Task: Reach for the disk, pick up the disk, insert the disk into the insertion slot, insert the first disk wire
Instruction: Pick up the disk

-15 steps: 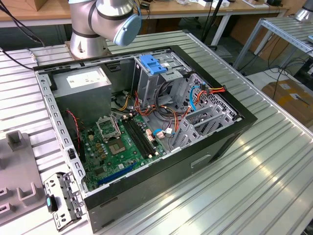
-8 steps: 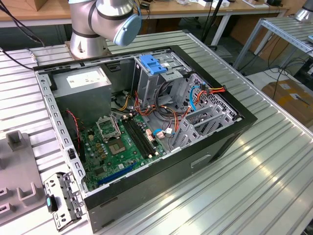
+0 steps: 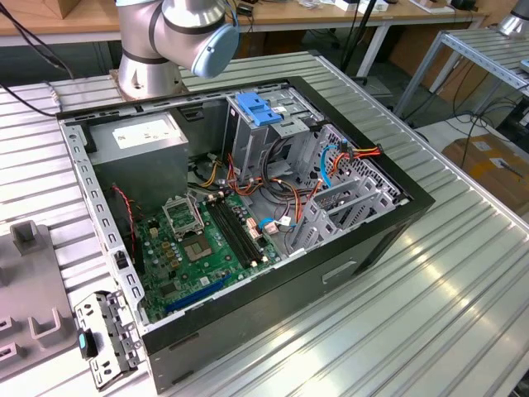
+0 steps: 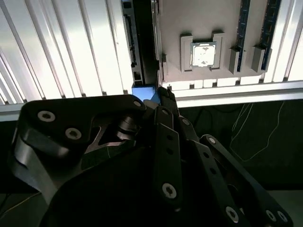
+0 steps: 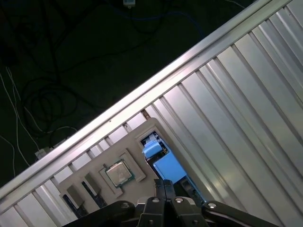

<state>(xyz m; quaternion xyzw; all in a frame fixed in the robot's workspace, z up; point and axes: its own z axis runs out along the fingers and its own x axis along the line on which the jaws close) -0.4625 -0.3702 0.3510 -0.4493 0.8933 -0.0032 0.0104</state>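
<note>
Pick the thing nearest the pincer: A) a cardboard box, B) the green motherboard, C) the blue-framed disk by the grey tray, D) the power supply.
C: in the first wrist view the pincer hangs just over the blue-framed disk at the edge of the grey tray.

computer case: lying open on the ribbed table
processor chip: sitting in a grey tray

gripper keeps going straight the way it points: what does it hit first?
Most likely the blue-framed rectangular disk, which stands on edge in the flat grey fixture tray, directly ahead of the gripper in the first wrist view. The depth between them is unclear.
</note>
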